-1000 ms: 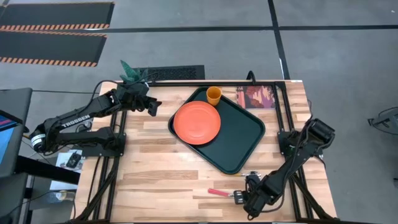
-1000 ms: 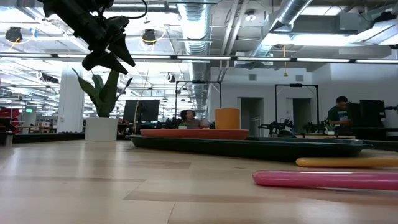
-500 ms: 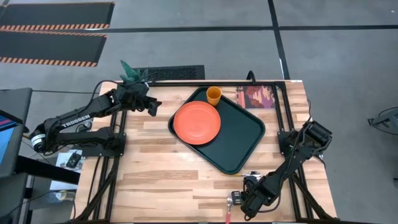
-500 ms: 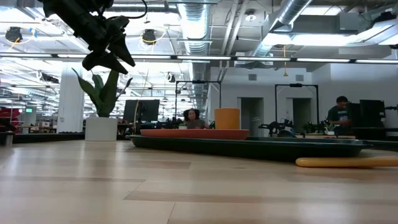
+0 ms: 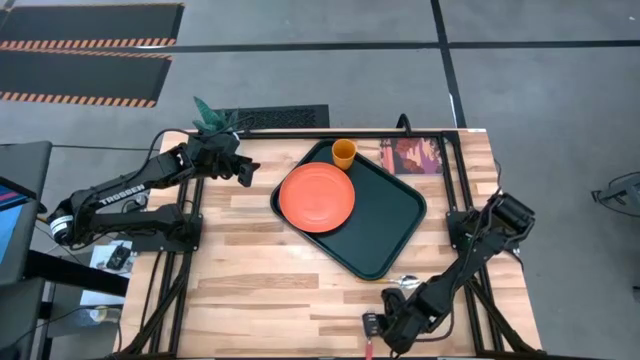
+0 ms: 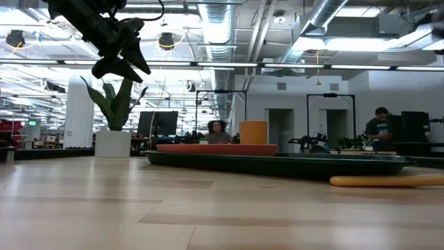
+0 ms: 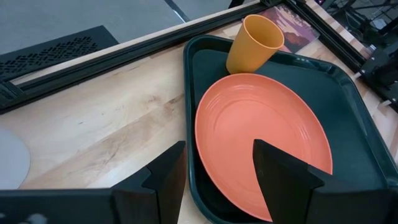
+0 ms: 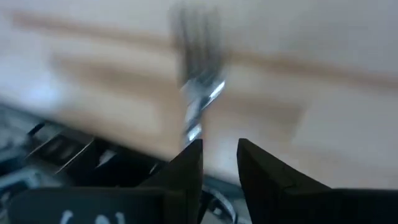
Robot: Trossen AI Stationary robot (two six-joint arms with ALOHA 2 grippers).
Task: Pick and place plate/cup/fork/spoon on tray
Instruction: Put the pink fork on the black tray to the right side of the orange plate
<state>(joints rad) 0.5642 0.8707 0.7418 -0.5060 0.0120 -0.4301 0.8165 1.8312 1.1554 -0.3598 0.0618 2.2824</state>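
The orange-red plate (image 5: 317, 197) and the orange-yellow cup (image 5: 343, 153) sit on the dark tray (image 5: 392, 228); both also show in the left wrist view, the plate (image 7: 261, 137) and the cup (image 7: 255, 43). The spoon (image 5: 405, 283) lies on the table by the tray's near corner; its yellow handle (image 6: 385, 180) shows in the low view. My right gripper (image 5: 374, 325) is at the table's near edge, part open over the fork (image 8: 198, 84). My left gripper (image 5: 243, 172) is open and empty, raised over the table left of the tray. My right gripper holds its two fingers apart over the fork at the metal neck below the tines (image 8: 193, 132). The tines (image 8: 199, 68) stick out past the fingertips. The pink handle end (image 5: 370, 349) shows on the gripper's near side, at the table's near edge. The fork lies on the table.
A reddish picture book (image 5: 412, 156) lies at the far right beside the tray. A plant (image 5: 212, 117) stands behind the far left corner. Bare wood spans the table's left half and the near strip. People show in the room beyond the table.
My right gripper has shifted a little toward the left and near edges. The fork has turned from lying left-to-right to pointing near-to-far, its pink handle now at the near edge, and it has left the low view.
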